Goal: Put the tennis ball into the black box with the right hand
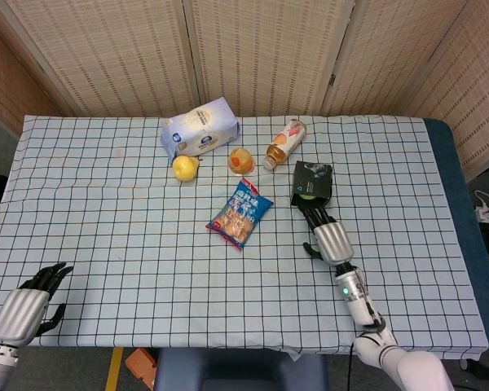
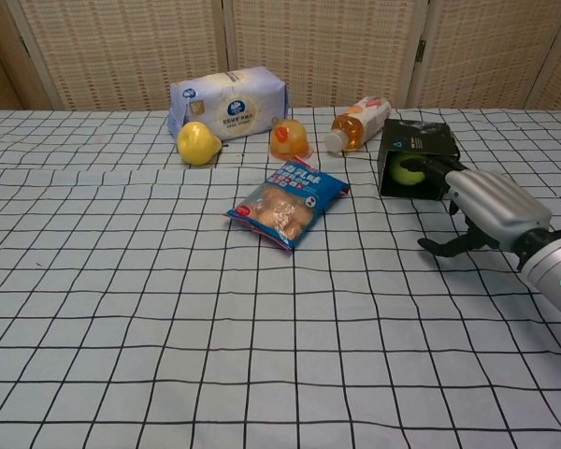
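The yellow-green tennis ball (image 2: 409, 172) lies inside the black box (image 2: 418, 138), which is tipped on its side with its mouth facing me; in the head view the black box (image 1: 313, 173) shows the tennis ball (image 1: 309, 191) at its near opening. My right hand (image 2: 486, 204) sits just in front of that opening, fingers stretched toward the ball, thumb hanging down, holding nothing. The head view shows the same from above. My left hand (image 1: 26, 308) hovers over the table's near left corner, fingers loosely apart and empty.
A blue snack bag (image 1: 239, 213) lies mid-table. At the back stand a white-blue tissue pack (image 1: 200, 127), a yellow pear (image 1: 185, 167), an orange jelly cup (image 1: 241, 160) and a bottle lying on its side (image 1: 284, 142). The checked tablecloth (image 1: 130, 244) covers the table.
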Robot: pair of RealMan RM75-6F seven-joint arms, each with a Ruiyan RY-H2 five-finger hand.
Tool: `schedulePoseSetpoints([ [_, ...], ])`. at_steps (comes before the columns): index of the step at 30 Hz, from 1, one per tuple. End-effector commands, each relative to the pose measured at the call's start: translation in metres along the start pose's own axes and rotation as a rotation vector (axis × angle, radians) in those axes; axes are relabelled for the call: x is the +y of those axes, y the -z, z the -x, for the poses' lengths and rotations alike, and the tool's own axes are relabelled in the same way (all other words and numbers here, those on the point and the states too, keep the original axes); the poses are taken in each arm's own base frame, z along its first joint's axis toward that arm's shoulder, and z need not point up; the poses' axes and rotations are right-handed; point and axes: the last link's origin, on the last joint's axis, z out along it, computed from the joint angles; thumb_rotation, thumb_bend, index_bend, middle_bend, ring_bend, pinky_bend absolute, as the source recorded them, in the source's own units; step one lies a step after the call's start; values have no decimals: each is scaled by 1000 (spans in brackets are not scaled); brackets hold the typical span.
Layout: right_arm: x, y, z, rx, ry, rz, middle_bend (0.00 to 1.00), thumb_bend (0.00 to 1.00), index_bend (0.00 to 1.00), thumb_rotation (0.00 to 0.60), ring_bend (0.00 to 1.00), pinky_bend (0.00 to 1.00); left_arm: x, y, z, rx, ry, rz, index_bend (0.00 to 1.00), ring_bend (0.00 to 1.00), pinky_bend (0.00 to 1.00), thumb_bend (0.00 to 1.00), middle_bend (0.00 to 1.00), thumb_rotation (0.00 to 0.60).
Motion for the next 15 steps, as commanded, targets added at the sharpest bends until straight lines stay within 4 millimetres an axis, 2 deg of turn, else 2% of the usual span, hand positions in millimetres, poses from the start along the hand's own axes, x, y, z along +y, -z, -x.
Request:
schedulePoseSetpoints([
  [1,8,12,-14,27,30,0,141,189,164,600,30,415,0,0,0,1,0,0,144,111,373,444,101,600],
  [8,14,35,-43,63,94,-10,302,189,246,600,110,415,0,1,-1,4,0,1,144,110,374,444,102,600],
  [12,17,54,-65,93,119,-25,326,184,292,600,124,415,0,1,-1,5,1,-1,144,110,374,445,103,600],
  [15,18,58,-70,94,123,-26,326,183,319,600,124,408,0,1,-1,6,1,-1,144,111,374,446,103,600],
])
